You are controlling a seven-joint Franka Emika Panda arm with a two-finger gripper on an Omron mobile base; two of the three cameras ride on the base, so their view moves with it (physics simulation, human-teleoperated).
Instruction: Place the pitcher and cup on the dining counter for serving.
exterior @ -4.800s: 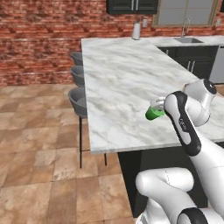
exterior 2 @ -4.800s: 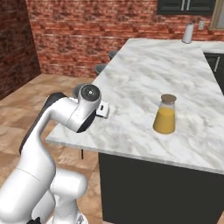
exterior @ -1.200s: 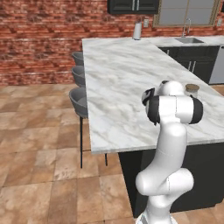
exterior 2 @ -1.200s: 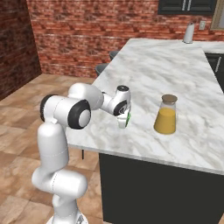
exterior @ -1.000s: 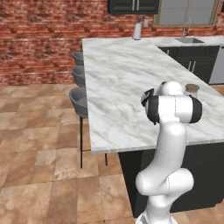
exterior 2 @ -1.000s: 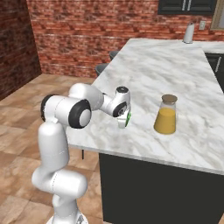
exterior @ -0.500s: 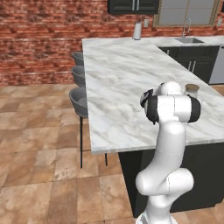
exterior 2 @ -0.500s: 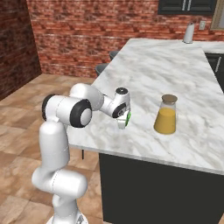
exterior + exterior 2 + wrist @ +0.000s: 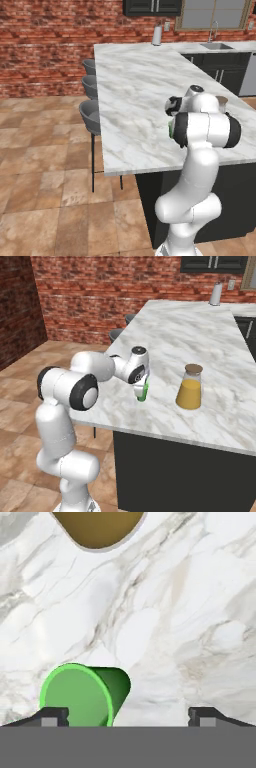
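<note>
my hand (image 9: 128, 714) wide open over the green cup (image 9: 142, 392) on the counter (image 9: 190, 351), pitcher (image 9: 190, 387) at 12 o'clock in the hand view

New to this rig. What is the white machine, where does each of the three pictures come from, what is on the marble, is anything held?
It is a white robot arm on a base that can drive, in a rendered kitchen. Two pictures come from cameras on the base, behind the arm to its left and right. The third looks down along the gripper from the hand.

On the dining counter stand the green cup and the pitcher of orange liquid with a cork lid. They stand apart. A paper-towel roll stands at the far end.

Nothing is held: the fingers are spread wide above the cup, which rests on the marble.
</note>
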